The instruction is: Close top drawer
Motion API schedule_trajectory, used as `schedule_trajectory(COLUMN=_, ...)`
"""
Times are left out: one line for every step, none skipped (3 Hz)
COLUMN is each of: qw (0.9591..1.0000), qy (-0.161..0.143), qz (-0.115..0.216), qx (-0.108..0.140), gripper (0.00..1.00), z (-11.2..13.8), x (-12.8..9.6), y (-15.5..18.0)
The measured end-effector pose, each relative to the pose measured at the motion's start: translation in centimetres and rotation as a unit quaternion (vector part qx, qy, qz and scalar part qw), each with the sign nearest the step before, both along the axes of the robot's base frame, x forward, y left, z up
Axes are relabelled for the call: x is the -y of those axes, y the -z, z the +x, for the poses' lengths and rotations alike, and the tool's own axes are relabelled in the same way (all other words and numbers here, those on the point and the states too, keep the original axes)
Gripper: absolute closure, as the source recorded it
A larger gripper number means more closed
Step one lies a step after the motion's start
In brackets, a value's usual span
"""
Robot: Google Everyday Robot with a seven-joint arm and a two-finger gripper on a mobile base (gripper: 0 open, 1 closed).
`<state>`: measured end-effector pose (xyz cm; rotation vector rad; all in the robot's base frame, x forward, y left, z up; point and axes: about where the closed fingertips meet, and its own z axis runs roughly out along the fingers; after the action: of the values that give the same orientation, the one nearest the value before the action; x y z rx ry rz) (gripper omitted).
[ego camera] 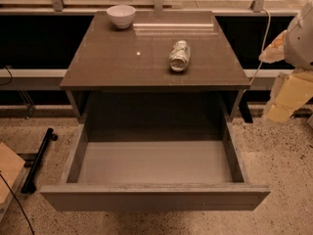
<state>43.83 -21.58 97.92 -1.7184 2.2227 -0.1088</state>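
The top drawer (154, 198) stands pulled far out of the grey-brown cabinet toward me. Its light grey inner floor (155, 161) is bare, and its plain flat front runs across the bottom of the view. The gripper (286, 98) hangs at the right edge, beside the cabinet's right side, above the floor and apart from the drawer. Its pale body and open, yellowish fingers show there.
On the cabinet top (122, 58) lie a white bowl (121, 15) at the back left and a crushed can (179, 56) on its side right of centre. A black pole (38, 159) and a cardboard piece (7, 168) lie on the speckled floor at left. A glass railing runs behind.
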Motion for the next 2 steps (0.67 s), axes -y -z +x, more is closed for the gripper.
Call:
schedule_trajectory(qw=0.9999, qy=-0.01, qz=0.013, qx=-0.003, gripper=0.45, z=-0.8, x=0.0, y=0.5)
schedule_trajectory(qw=0.9991, qy=-0.027, qz=0.033, qx=-0.003, gripper=0.75, z=-2.5, x=0.0, y=2.4)
